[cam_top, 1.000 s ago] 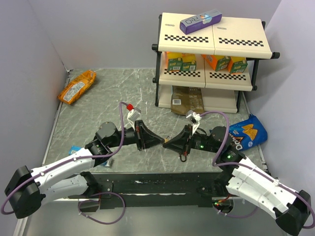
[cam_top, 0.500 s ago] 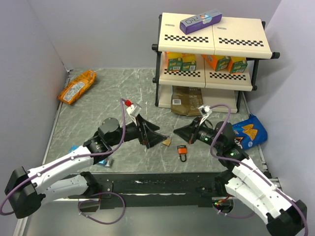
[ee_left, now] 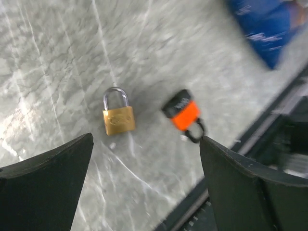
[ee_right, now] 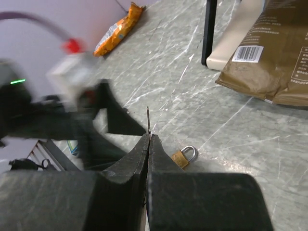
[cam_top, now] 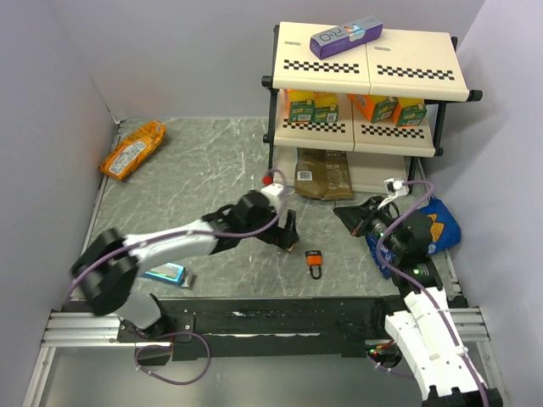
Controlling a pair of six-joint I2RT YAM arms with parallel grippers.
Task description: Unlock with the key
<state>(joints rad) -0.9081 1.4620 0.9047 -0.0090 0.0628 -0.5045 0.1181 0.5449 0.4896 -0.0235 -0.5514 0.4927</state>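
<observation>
A thin silvery blade of the key [ee_right: 147, 120] sticks up out of my right gripper [ee_right: 149, 137], which is shut on it; the key's black head is hidden between the fingers. That gripper [cam_top: 349, 214] hovers right of centre. The brass padlock [ee_left: 118, 118] lies flat on the marble table, and the orange-red padlock [ee_left: 185, 113] lies a little to its right, also seen at the front [cam_top: 314, 261]. My left gripper [ee_left: 147, 138] hangs wide open over the brass padlock [ee_right: 184, 156], holding nothing.
A cream shelf rack [cam_top: 365, 76] stands at the back right with juice cartons and a purple box [cam_top: 345, 36] on top. A brown packet [cam_top: 322, 174] leans under it. A blue chips bag [cam_top: 433, 225] lies right, an orange snack bag [cam_top: 133, 148] back left, a blue packet [cam_top: 165, 273] front left.
My left gripper opened, and that arm stretched right over the middle. Both padlocks stayed on the table. My right gripper drew back to the right with the key.
</observation>
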